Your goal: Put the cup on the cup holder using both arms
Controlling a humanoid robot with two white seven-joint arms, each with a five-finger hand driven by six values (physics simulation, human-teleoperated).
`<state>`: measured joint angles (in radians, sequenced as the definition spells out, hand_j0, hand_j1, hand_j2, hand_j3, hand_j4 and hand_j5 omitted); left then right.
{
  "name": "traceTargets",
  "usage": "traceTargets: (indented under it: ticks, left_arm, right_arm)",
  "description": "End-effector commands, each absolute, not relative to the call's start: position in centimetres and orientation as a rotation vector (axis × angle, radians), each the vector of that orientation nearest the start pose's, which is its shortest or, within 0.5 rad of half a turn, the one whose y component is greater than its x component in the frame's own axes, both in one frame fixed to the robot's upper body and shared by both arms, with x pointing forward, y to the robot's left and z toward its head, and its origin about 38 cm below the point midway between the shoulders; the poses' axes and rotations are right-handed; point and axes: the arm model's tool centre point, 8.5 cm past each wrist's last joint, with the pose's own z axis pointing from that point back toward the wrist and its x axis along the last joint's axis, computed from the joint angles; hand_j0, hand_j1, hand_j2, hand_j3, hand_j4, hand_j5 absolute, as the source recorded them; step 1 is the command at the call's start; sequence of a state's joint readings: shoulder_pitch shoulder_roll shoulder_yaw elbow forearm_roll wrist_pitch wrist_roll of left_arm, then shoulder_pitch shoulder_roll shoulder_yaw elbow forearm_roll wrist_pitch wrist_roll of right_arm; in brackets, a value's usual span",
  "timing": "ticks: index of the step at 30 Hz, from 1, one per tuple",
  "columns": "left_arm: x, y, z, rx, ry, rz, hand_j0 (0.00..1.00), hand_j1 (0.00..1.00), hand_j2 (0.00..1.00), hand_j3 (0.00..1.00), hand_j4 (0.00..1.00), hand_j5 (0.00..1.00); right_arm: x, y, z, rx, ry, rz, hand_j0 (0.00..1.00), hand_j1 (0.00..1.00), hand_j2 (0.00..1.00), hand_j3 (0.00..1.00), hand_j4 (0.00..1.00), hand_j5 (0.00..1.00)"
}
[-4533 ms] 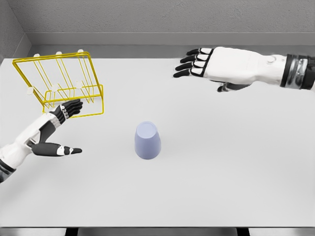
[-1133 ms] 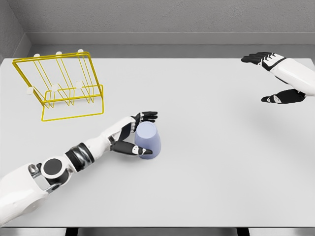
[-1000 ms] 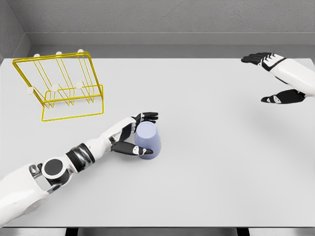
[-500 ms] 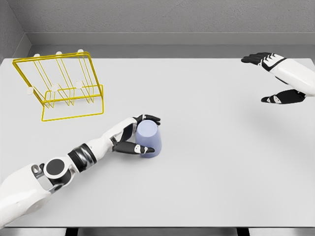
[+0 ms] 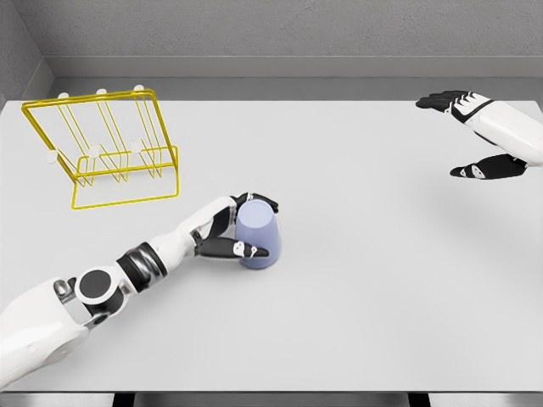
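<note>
A pale blue cup (image 5: 258, 236) stands upside down on the white table (image 5: 356, 280), near the middle. My left hand (image 5: 242, 225) is wrapped around its left side, thumb across the front and fingers over the top rear. The yellow wire cup holder (image 5: 102, 144) with white-tipped pegs stands at the far left of the table, well away from the cup. My right hand (image 5: 475, 136) hovers at the far right edge, fingers spread, holding nothing.
A grey wall runs along the back of the table. The table's front edge lies at the bottom of the view. Bare tabletop stretches between the cup and the right hand.
My left hand reached from beside the holder to the cup and has closed its fingers on it. The right hand drew back to the right edge early on, then stayed still.
</note>
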<state>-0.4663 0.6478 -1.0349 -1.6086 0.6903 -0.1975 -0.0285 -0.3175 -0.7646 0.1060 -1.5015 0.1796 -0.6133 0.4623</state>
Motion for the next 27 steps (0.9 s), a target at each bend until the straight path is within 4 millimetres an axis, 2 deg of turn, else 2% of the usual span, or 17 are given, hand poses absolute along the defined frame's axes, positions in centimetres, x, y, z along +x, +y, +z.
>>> traceTargets:
  ticks: [1, 13, 18, 27]
  left_arm:
    - [36.4, 16.8, 10.0, -0.561, -1.453, -0.766, 0.65, 0.65, 0.65, 0.65, 0.65, 0.65]
    - [37.0, 18.2, 13.1, -0.538, -1.526, -0.771, 0.65, 0.65, 0.65, 0.65, 0.65, 0.65]
    - [37.4, 20.1, 14.8, -0.502, -1.582, -0.772, 0.65, 0.65, 0.65, 0.65, 0.65, 0.65]
    - [37.8, 21.8, 16.4, -0.463, -1.621, -0.774, 0.65, 0.65, 0.65, 0.65, 0.65, 0.65]
  right_arm:
    - [40.3, -37.1, 24.7, -0.443, -1.781, 1.536, 1.00, 1.00, 1.00, 1.00, 1.00, 1.00]
    - [40.3, -37.2, 24.7, -0.445, -1.779, 1.539, 1.00, 1.00, 1.00, 1.00, 1.00, 1.00]
    - [40.3, -37.2, 24.7, -0.444, -1.779, 1.537, 1.00, 1.00, 1.00, 1.00, 1.00, 1.00]
    - [40.3, -37.1, 24.7, -0.443, -1.781, 1.536, 1.00, 1.00, 1.00, 1.00, 1.00, 1.00]
